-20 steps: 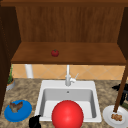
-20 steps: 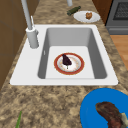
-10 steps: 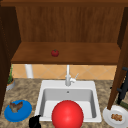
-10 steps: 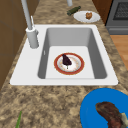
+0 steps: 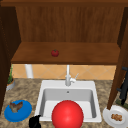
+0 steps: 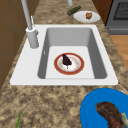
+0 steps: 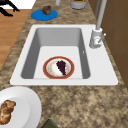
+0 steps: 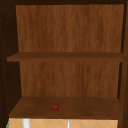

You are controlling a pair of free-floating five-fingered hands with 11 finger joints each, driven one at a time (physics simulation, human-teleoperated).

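Observation:
My left hand (image 5: 35,122) hovers low in front of the counter, just right of a blue plate (image 5: 25,113). The right side view has this hand (image 7: 7,6) over the floor with fingers spread and holding nothing. My right hand (image 5: 123,87) hangs at the far right, beside the edge of the open cabinet door (image 5: 119,62). A red-rimmed plate (image 6: 60,68) (image 7: 47,72) with a dark piece of food lies in the sink (image 6: 70,35). From the front it is hidden behind a red ball (image 5: 67,115).
A small red fruit (image 5: 55,53) (image 8: 55,107) sits on the lower cabinet shelf. A faucet (image 5: 67,77) stands behind the basin. The blue plate holds brown food. A white plate (image 5: 110,117) with bread and a green vegetable (image 6: 73,10) lie on the right counter. A plant pot (image 5: 10,83) stands far left.

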